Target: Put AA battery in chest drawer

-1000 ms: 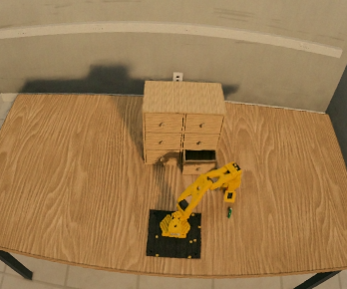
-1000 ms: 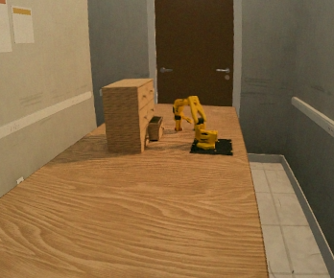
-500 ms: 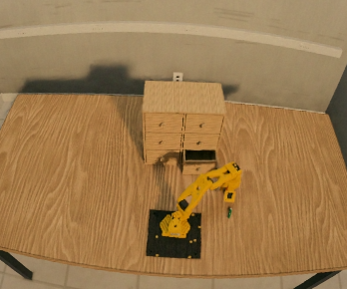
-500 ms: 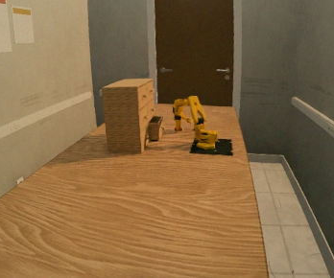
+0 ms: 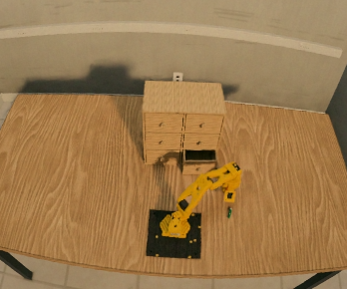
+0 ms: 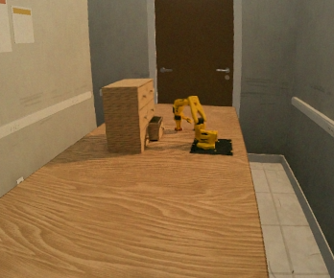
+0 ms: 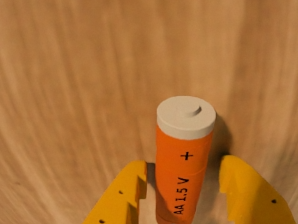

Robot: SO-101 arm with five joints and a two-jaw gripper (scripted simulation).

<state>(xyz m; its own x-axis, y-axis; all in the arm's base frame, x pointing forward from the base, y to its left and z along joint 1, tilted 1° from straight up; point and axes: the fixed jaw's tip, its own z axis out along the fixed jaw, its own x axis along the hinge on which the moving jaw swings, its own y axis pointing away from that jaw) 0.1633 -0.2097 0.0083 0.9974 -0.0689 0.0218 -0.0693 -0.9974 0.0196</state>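
The orange AA battery [image 7: 181, 157] stands on the table with its white plus end up. My gripper [image 7: 183, 176] [image 6: 178, 128] is partly open, one jaw on each side of the battery, with a narrow gap showing on both sides. In the top view the battery and fingertips are hidden under the arm's wrist. The wooden chest [image 5: 183, 98] [image 6: 121, 117] stands at the back. Its bottom right drawer [image 5: 198, 168] [image 6: 156, 130] is pulled out, with a dark, empty-looking inside. The other drawers look shut.
A small green object [image 5: 229, 212] lies on the table [image 5: 280, 199] just in front of the gripper, towards the front edge. The arm's black base plate [image 5: 156, 249] [image 6: 226, 147] is at the front middle. The open drawer juts out to the left of the forearm.
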